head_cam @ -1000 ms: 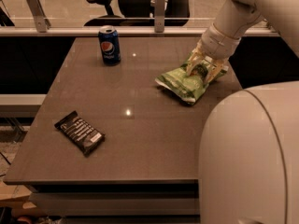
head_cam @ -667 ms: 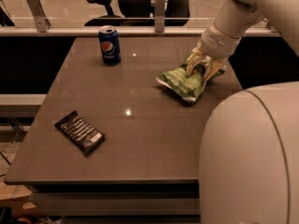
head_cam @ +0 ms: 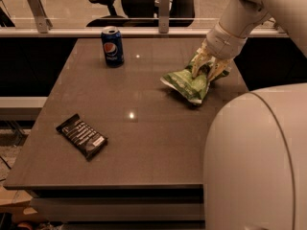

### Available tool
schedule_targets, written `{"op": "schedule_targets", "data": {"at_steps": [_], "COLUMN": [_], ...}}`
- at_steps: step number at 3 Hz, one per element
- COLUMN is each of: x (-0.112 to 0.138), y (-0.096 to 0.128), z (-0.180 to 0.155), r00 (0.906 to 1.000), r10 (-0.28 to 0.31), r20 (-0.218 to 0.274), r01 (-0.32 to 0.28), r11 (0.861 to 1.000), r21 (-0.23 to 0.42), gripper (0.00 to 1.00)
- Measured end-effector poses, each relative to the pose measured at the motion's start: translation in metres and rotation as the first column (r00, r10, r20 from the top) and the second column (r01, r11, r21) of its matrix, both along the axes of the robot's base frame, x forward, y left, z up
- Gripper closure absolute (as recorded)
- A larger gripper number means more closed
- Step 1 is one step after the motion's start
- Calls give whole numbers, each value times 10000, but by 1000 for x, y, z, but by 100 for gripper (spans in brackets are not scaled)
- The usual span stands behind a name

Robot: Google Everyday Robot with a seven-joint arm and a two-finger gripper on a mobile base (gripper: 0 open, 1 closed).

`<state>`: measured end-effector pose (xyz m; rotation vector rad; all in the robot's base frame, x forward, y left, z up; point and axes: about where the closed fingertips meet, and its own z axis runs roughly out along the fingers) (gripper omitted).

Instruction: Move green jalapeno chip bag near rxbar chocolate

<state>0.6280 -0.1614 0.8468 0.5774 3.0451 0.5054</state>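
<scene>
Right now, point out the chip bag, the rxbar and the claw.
green jalapeno chip bag [head_cam: 184,83]: camera view, its crinkly middle.
rxbar chocolate [head_cam: 81,135]: camera view, wrapper's centre.
claw [head_cam: 206,74]: camera view, midway between fingertips, gripping the bag's right end.

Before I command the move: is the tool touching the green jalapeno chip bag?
Touching. The camera view shows the tool at the far right of the table, clamped on the upper end of the green jalapeno chip bag.
</scene>
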Motion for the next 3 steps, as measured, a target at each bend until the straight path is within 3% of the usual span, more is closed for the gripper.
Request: {"op": "schedule_targets", "data": {"at_steps": [3], "x": [0], "y": [0], "z": [2], "r00": [10000], "r10": [2], "r20": [5], "r01": [-2], "r11": [10000], "r21": [2], "gripper": [100]}}
